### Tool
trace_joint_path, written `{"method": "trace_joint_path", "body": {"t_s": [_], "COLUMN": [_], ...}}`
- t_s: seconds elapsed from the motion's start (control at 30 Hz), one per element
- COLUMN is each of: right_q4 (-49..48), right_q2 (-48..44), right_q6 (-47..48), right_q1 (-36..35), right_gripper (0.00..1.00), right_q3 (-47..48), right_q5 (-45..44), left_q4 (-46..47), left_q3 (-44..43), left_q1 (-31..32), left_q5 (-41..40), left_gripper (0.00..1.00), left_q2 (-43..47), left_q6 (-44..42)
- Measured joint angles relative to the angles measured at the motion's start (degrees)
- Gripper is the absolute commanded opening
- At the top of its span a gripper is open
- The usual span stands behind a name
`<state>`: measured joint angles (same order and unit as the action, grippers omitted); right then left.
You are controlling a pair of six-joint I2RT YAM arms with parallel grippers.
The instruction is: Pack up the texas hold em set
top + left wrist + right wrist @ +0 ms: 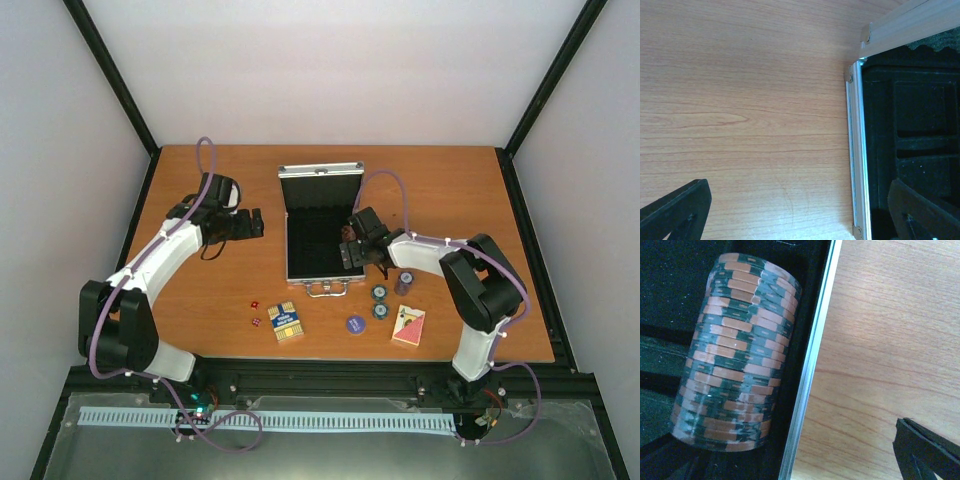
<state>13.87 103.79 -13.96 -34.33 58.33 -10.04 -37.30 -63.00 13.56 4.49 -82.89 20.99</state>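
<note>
There is 1 silver aluminium case [320, 172]. There are 2 card decks: 1 blue-yellow deck [285, 320] and 1 red deck [409, 325]. There are 2 tiny red dice [254, 303] and 1 blue disc [355, 323]. Outside the case, 3 short chip stacks [379, 292] show. Inside it lies 1 long brown-green chip stack [735, 355], its chips too tightly packed to count.

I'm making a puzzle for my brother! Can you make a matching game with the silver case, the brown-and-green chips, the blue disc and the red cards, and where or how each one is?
Things:
1. silver case
2. brown-and-green chip stack
3. blue disc
4. red card deck

Places or states:
A. lying on its side in the black lining
B. between the blue-yellow card deck and the red one
C. open, lid up
D. farthest right of the loose pieces

Pairs: 1-C, 2-A, 3-B, 4-D
</note>
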Motion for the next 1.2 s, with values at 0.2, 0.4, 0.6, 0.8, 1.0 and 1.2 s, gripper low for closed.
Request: {"method": "trace_joint_path", "body": {"t_s": [0.2, 0.4, 0.6, 0.8, 1.0, 1.2], "right_q4": [-1.22, -0.33, 6.43, 15.58, 25.59, 33.31], "right_q2": [0.02, -0.37, -5.99, -14.67, -17.73, -19.45], "right_q6": [0.11, 0.31, 0.92, -0.02, -3.52, -5.20], "right_q1": [0.02, 0.13, 0.17, 0.22, 2.78, 8.79], "right_gripper": [1.00, 1.00, 1.00, 1.00, 0.98, 0.96], "right_q3": [-0.44, -0.44, -0.39, 1.22, 3.45, 0.90], "right_q5": [-0.35, 0.85, 5.03, 1.46, -2.21, 0.52], "left_q4": [0.00, 0.02, 0.04, 0.04, 0.04, 0.04], "left_q3": [0.00, 0.00, 0.00, 0.02, 0.17, 0.17], "left_q1": [0.00, 0.00, 0.00, 0.00, 0.00, 0.00], "left_q5": [-0.02, -0.22, -0.37, -0.46, -0.46, -0.39], "left_gripper": [1.00, 1.00, 1.00, 1.00, 1.00, 1.00], "left_q2": [-0.42, -0.52, -0.70, -0.94, -0.96, -1.90], "left_q6": [0.00, 0.00, 0.00, 0.00, -0.02, -0.22]}}
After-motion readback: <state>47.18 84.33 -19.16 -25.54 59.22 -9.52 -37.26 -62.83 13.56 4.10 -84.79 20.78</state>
